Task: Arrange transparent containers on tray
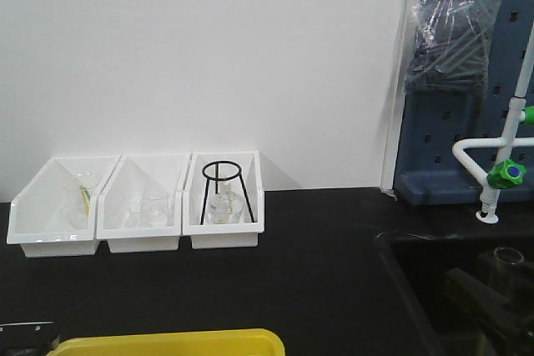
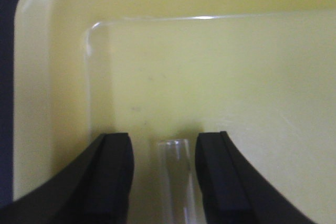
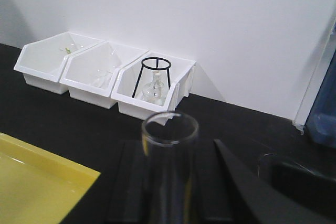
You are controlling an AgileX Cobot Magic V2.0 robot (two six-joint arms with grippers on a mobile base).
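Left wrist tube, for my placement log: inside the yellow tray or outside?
Inside: the test tube shows against the floor of the yellow tray, within its raised rim.

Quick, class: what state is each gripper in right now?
Left gripper: open, jaws either side of the lying test tube on the yellow tray, gaps showing.
Right gripper: closed, holding the upright test tube.

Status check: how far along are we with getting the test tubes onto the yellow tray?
Looks done: one test tube appears to lie on the yellow tray, between the left gripper's open jaws, gaps either side. In hand: the right gripper holds a second test tube upright, clear of the tray. Left: carry it over and set it down. More tubes waiting? Not visible.
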